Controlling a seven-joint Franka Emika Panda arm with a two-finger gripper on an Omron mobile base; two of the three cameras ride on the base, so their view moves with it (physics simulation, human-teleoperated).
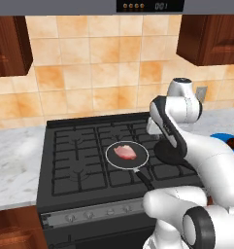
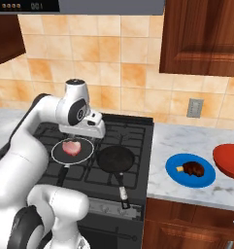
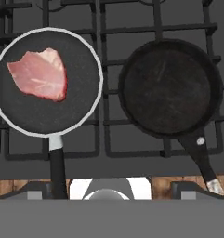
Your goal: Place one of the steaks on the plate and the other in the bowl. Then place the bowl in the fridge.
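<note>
**Stove, two pans, plate and bowl off to the side**

Orange-tan tiled wall (image 2: 113,58) and brown wooden cabinets (image 2: 201,36) back a marble counter (image 2: 186,141) with a black gas stove (image 1: 89,155) set into it. On the stove sit a silver-rimmed pan (image 3: 48,83) holding the pale pink raw steak (image 3: 40,74) and, beside it, an empty black frying pan (image 3: 169,88). On the counter, the blue plate (image 2: 174,170) carries the dark brown steak (image 2: 193,168); the red bowl (image 2: 229,162) lies just beside. The gripper (image 3: 106,193) hangs above the stove's front, jaws spread wide, holding nothing.
</note>
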